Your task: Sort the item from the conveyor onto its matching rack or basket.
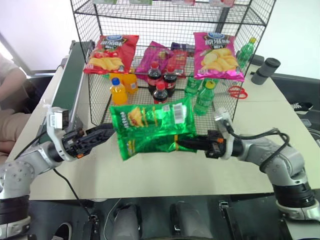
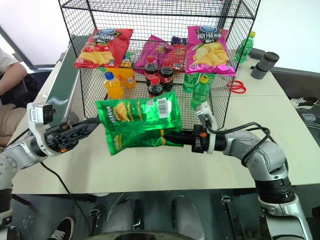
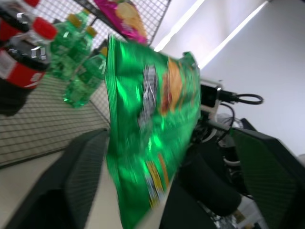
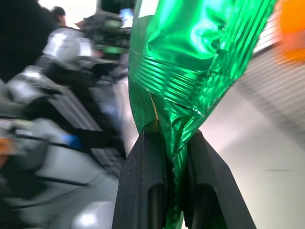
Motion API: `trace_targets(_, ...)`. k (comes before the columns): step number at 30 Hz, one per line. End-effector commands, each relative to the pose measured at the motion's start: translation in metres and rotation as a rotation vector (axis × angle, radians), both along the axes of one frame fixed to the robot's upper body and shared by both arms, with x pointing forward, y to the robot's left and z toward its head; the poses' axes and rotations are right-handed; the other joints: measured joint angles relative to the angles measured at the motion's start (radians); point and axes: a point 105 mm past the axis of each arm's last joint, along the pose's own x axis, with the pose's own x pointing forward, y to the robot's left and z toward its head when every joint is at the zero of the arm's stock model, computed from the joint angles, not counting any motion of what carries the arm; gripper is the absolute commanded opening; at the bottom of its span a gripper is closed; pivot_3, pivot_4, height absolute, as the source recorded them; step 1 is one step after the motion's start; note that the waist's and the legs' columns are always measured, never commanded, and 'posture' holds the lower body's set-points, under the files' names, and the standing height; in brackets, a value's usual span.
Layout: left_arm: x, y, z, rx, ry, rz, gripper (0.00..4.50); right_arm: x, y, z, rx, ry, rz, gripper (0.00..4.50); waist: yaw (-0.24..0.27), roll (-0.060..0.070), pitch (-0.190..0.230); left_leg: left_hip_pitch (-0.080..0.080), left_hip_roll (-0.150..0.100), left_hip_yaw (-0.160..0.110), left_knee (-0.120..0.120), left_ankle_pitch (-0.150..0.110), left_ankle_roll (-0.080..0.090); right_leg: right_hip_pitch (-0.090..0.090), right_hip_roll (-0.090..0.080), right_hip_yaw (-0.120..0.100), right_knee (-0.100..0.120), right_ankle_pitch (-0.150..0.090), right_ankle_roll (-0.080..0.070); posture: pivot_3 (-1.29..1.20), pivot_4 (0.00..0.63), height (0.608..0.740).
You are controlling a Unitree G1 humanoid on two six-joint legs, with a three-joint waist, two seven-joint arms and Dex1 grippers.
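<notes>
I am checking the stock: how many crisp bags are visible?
4: a green bag held by the right gripper; red, purple and pink on the rack. Others may be hidden.

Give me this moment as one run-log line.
phase: handover | green crisp bag: held above table, in front of rack | right end effector: shut on bag edge | left end effector: open beside bag

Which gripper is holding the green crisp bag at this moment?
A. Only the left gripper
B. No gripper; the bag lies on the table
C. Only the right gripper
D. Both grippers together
C: the right gripper is shut on the crimped edge of the green crisp bag, while the left gripper stands open beside the bag, its fingers apart.
</notes>
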Motion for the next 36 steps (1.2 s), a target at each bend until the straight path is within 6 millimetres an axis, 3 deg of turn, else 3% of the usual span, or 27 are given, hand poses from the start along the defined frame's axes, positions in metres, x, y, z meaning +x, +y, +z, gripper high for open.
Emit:
trace_targets(1, 0.000, 0.003, 0.008, 0.034, -0.093, 0.062, 4.44, -0.001, -0.007, 0.042, 0.039, -0.258, -0.050, 0.00, 0.000, 0.000, 0.000, 0.000, 0.000, 0.000, 0.000, 0.000, 0.000, 0.000, 0.000, 0.000, 0.000, 0.000, 0.000, 0.00, 0.150, 0.740)
trace_targets(6, 0.010, 0.004, -0.002, 0.142, -0.200, 0.198, 4.44, -0.004, 0.006, 0.082, -0.050, -0.618, -0.110, 0.00, -0.002, 0.000, 0.000, 0.000, 0.000, 0.000, 0.000, 0.000, 0.000, 0.000, 0.000, 0.000, 0.000, 0.000, 0.000, 0.00, 0.150, 0.740)
trace_targets(9, 0.020, -0.002, -0.003, 0.199, -0.300, 0.267, 4.44, 0.014, 0.009, 0.103, -0.121, -0.855, -0.235, 0.00, -0.004, 0.001, 0.000, 0.000, 0.000, 0.001, 0.000, 0.000, 0.000, 0.000, 0.000, 0.000, 0.000, 0.000, 0.000, 0.00, 0.150, 0.740)
trace_targets(14, 0.037, -0.007, -0.003, 0.282, -0.416, 0.338, 4.44, 0.036, 0.006, 0.104, -0.283, -1.115, -0.351, 0.00, 0.004, -0.001, 0.000, 0.000, -0.001, 0.001, 0.000, 0.000, 0.000, 0.000, -0.001, 0.000, -0.001, 0.000, -0.001, 0.00, 0.150, 0.740)
trace_targets(19, 0.047, -0.011, -0.003, 0.312, -0.475, 0.351, 4.44, 0.054, -0.007, 0.119, -0.440, -1.396, -0.541, 0.00, -0.002, 0.000, 0.000, -0.001, -0.001, 0.002, 0.000, 0.000, 0.000, -0.001, -0.001, 0.001, -0.001, 0.000, 0.000, 0.00, 0.150, 0.740)
trace_targets(23, 0.050, -0.013, 0.001, 0.314, -0.505, 0.366, 4.44, 0.061, -0.007, 0.127, -0.497, -1.547, -0.625, 0.00, -0.007, 0.000, 0.000, 0.000, 0.000, 0.003, 0.000, 0.001, -0.001, -0.001, 0.000, 0.001, 0.000, 0.000, 0.001, 0.00, 0.150, 0.740)
trace_targets(27, 0.054, -0.018, 0.007, 0.336, -0.563, 0.422, 4.44, 0.074, -0.005, 0.115, -0.703, -1.683, -0.611, 0.00, -0.006, 0.000, 0.000, 0.000, 0.000, 0.003, 0.000, 0.003, -0.005, -0.002, 0.000, 0.001, 0.000, 0.000, 0.001, 0.00, 0.150, 0.740)
trace_targets(30, 0.058, -0.022, 0.010, 0.369, -0.596, 0.447, 4.44, 0.086, -0.006, 0.109, -0.809, -1.720, -0.623, 0.00, -0.006, 0.000, 0.000, 0.000, 0.000, 0.003, 0.000, 0.003, -0.005, -0.002, -0.001, 0.001, 0.000, 0.000, 0.001, 0.00, 0.150, 0.740)
trace_targets(36, 0.058, -0.030, 0.017, 0.363, -0.655, 0.514, 4.44, 0.109, -0.003, 0.122, -0.846, -1.720, -0.784, 0.00, -0.009, 0.001, 0.000, 0.000, 0.000, 0.004, 0.000, 0.005, -0.009, -0.002, 0.000, 0.002, 0.000, 0.000, 0.001, 0.00, 0.150, 0.740)
